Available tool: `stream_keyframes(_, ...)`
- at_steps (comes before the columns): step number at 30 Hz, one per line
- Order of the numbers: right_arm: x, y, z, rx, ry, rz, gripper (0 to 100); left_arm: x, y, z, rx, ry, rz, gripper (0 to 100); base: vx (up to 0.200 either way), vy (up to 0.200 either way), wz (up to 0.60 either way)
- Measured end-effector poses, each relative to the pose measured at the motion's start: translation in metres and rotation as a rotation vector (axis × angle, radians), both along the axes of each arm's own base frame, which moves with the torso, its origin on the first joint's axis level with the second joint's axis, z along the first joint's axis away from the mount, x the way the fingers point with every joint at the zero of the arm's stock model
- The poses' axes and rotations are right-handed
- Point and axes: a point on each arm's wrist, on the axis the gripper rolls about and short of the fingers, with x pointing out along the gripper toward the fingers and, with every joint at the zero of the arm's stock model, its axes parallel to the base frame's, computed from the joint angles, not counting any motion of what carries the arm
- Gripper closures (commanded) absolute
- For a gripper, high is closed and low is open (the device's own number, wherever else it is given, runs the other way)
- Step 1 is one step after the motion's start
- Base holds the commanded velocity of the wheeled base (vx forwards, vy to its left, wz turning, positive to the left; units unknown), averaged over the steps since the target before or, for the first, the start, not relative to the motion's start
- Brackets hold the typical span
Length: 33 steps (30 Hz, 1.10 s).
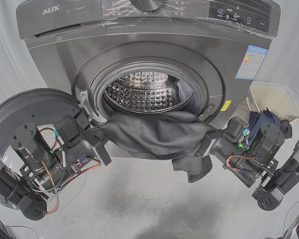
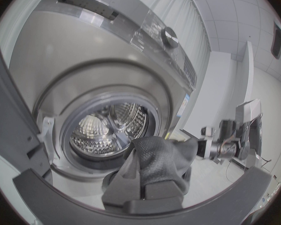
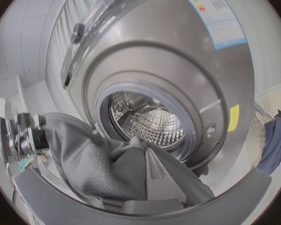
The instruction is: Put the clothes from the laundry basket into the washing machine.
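Laundry at the mouth of the machine: you have the dark grey garment (image 1: 156, 133) stretched across the centre of the head view, just below the round opening of the washing machine (image 1: 56, 57). Your left gripper (image 1: 101, 131) sits at centre left, clenched on one end of the cloth. In the left wrist view its fingers (image 2: 128, 175) pinch a fold of the fabric (image 2: 159, 160). Your right gripper (image 1: 206, 140) is at centre right, clamped on the other end. In the right wrist view the cloth (image 3: 84, 163) bunches over and around that gripper (image 3: 143, 160).

The garment's upper edge lies against the lower lip of the opening, and a loose tail hangs below your right gripper, off the grey floor (image 1: 139, 196). Behind it the steel drum (image 1: 139, 93) shows bare metal. The door (image 1: 26, 107) stands swung open at the left of the frame.

Over at the right edge, the cream laundry basket (image 1: 275, 100) stands beside the machine, with navy clothes (image 1: 262, 120) draped over its near rim.
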Motion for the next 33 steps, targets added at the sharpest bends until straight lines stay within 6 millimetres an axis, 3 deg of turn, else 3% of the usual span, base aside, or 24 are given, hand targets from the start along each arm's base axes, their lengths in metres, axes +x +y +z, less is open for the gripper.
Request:
stream_keyframes(12, -0.016, -0.006, 0.027, 0.059, -0.068, 0.017, 100, 0.005, -0.003, -0.046, 0.123, 0.14, 0.003, 100, 0.0, 0.0, 0.0)
stream_keyframes(13, -0.016, -0.006, 0.027, 0.06, -0.068, 0.018, 100, 0.005, -0.003, -0.048, 0.128, 0.146, 0.002, 0, 0.0, 0.0, 0.0)
stream_keyframes(19, -0.017, -0.006, 0.027, 0.06, -0.066, 0.019, 100, 0.0, -0.002, -0.06, 0.16, 0.196, -0.02, 0, 0.0, 0.0, 0.0)
stream_keyframes(33, -0.016, -0.004, 0.025, 0.061, -0.06, 0.022, 100, -0.032, -0.004, -0.095, 0.327, 0.303, -0.142, 0, 0.0, 0.0, 0.0)
